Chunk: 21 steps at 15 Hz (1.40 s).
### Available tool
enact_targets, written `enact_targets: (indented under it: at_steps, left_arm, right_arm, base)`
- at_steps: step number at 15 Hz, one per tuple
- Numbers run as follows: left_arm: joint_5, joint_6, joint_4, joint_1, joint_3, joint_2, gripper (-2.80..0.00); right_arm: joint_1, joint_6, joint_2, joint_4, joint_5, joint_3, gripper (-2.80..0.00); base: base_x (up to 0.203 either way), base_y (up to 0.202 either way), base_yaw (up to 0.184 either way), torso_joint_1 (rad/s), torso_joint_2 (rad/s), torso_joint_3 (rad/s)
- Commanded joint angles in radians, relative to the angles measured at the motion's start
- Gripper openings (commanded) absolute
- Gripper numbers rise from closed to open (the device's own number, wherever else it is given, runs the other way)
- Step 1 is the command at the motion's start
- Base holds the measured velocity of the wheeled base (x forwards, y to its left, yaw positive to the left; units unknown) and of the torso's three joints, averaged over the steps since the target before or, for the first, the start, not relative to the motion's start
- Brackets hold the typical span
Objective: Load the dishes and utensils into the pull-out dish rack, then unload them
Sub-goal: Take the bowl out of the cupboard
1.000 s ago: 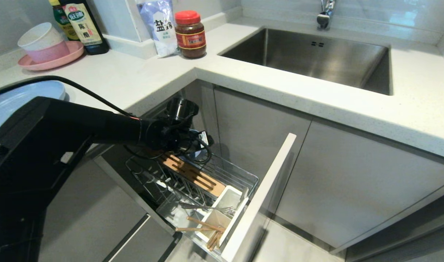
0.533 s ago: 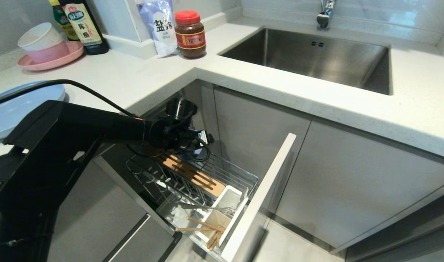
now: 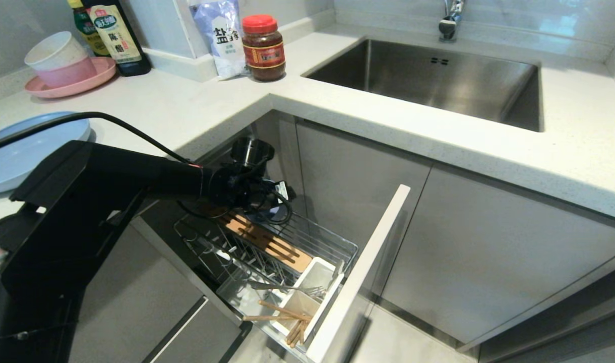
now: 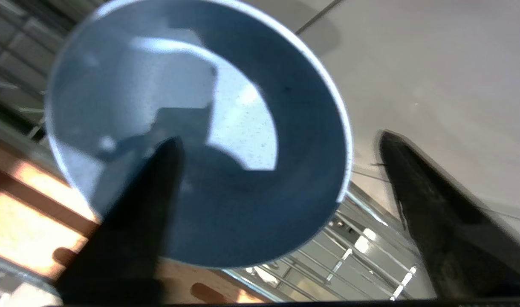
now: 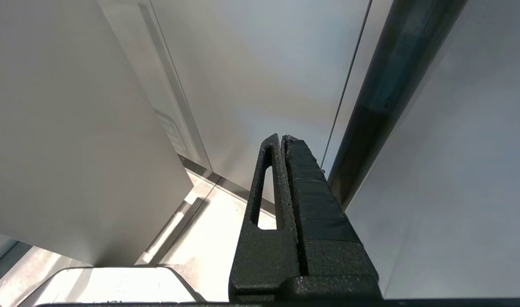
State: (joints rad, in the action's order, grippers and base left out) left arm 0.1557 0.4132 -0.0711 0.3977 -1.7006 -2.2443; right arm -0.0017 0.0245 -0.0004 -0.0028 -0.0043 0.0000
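Left gripper (image 4: 281, 204) reached deep into the back end of the chrome wire pull-out dish rack (image 3: 332, 244), fingers (image 4: 128, 221) spread wide either side of the rim of the small pale blue round plastic bowl (image 4: 200, 128), one inside the bowl and one outside, not yet clamped. Bowl sat over the slotted wooden strip (image 3: 267, 242) at the rack's rear, mouth toward the wrist camera. Judged as the pick-up stage of unloading: best done by settling the inner finger lower against the wall, closing firmly on the rim, then lifting straight up clear of the wires before swinging to the worktop (image 3: 186, 111). Risk noted: thin rim could slip or tilt if pinched too shallow. White plastic utensil caddy (image 3: 307, 287) at the rack's front held the light wooden chopsticks (image 3: 282, 312) and the slim silver metal fork (image 3: 287, 288), both leaning out. Pale blue round flat plate (image 3: 30, 151) lay on the worktop. Right gripper (image 5: 283, 140) parked beside cabinet fronts, fingers pressed together.
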Motion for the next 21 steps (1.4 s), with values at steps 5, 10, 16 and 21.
enact_targets:
  at_steps: [5, 10, 16, 21]
  left_arm:
    - [0.004, 0.006, -0.001, 0.003, -0.008, -0.003, -2.80]
    - [0.004, 0.007, -0.003, 0.007, -0.007, -0.001, -2.80]
    - [0.007, 0.012, -0.006, 0.027, 0.005, 0.048, -2.80]
    - [0.010, 0.044, -0.008, 0.086, 0.080, 0.172, -2.80]
  right_arm:
    - [0.000, 0.000, -0.004, 0.000, 0.000, 0.002, -2.80]
    - [0.000, 0.000, -0.004, 0.000, 0.000, 0.002, -2.80]
    - [0.000, 0.000, -0.004, 0.000, 0.000, 0.002, -2.80]
    - [0.000, 0.000, -0.004, 0.000, 0.000, 0.002, -2.80]
  base:
    - [0.000, 0.000, 0.000, 0.000, 0.00, 0.000]
    - [0.000, 0.000, 0.000, 0.000, 0.00, 0.000]
    - [0.000, 0.000, 0.000, 0.000, 0.00, 0.000]
    - [0.000, 0.000, 0.000, 0.000, 0.00, 0.000]
